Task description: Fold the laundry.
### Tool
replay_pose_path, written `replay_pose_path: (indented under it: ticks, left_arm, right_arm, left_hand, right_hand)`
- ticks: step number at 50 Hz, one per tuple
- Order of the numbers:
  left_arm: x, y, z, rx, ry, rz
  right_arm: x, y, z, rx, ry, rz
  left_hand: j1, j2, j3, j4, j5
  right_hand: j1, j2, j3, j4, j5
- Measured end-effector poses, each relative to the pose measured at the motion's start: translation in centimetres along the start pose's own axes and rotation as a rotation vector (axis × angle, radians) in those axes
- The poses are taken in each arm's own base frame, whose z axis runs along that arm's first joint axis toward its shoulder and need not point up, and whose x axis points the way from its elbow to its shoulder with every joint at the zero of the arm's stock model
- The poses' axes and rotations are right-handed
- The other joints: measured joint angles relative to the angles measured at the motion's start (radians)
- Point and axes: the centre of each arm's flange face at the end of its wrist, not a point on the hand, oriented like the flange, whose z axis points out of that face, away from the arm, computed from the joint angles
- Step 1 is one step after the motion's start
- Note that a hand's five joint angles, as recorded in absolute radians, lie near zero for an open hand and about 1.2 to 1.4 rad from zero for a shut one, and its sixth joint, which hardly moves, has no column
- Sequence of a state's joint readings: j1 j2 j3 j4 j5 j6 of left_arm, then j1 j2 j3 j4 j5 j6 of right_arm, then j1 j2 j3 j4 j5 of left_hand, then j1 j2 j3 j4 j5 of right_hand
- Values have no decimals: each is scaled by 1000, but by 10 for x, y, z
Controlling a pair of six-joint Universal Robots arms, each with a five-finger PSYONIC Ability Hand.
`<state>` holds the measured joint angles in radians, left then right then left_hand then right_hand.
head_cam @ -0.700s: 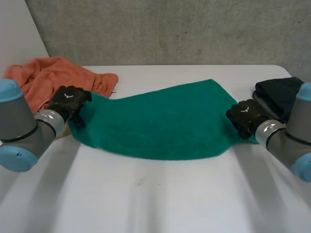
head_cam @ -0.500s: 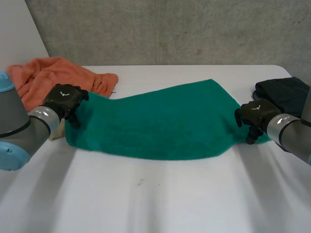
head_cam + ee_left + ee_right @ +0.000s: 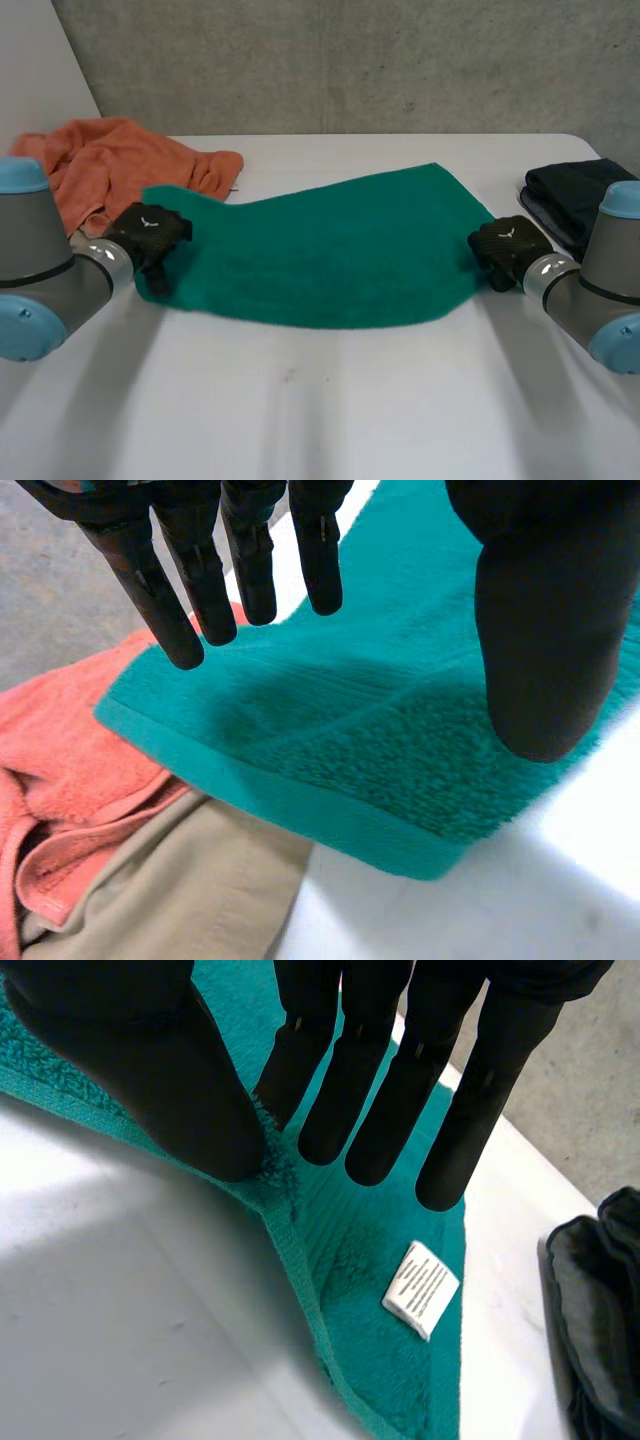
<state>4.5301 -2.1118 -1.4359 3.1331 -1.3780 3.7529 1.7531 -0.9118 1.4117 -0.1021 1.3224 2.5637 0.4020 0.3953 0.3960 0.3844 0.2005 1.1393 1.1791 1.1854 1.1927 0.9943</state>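
Fingers (image 3: 248, 550) of the left hand (image 3: 148, 232) hang straight and loose over the green towel's (image 3: 330, 250) left corner, gripping nothing. The right hand (image 3: 505, 245) pinches the towel's right edge between thumb and straight fingers. The towel lies spread across the white table (image 3: 350, 400).

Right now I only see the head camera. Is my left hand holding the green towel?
Observer: No. The left hand has straight fingers over the green towel corner, holding nothing.
Operator: Is there anything by the orange towel?
Observer: Yes, a beige cloth lies against the orange towel, at the green towel's edge.
Operator: And near my right hand?
Observer: A white label lies on the green towel, just beyond the right hand.
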Motion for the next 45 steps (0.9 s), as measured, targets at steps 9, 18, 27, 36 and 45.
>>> replay_pose_path:
  ticks: [9, 18, 27, 36, 45]
  left_arm:
    - [7, 9, 4, -39, 18, 62]
    - [11, 13, 13, -51, 43, 82]
    - [-13, -51, -48, 53, 5, -51]
    - [-35, -101, -96, 242, -37, -191]
    - [-40, -71, -19, 112, -96, -228]
  right_arm:
    - [-2, -6, -8, 28, -24, -2]
    - [-6, -6, -13, 14, -46, -6]
    - [24, -46, -58, 3, 6, -64]
    - [40, -110, -101, 146, 58, -32]
    - [13, -116, -53, 229, 43, 82]
  left_hand:
    - [55, 65, 66, 79, 94]
    - [766, 797, 791, 810, 781]
    - [766, 798, 792, 813, 781]
    - [766, 799, 792, 813, 781]
    - [766, 799, 792, 813, 781]
  right_hand:
    - [0, 0, 0, 0, 0]
    - [0, 0, 0, 1, 0]
    - [0, 0, 2, 2, 0]
    - [0, 0, 4, 3, 9]
    - [0, 0, 4, 4, 9]
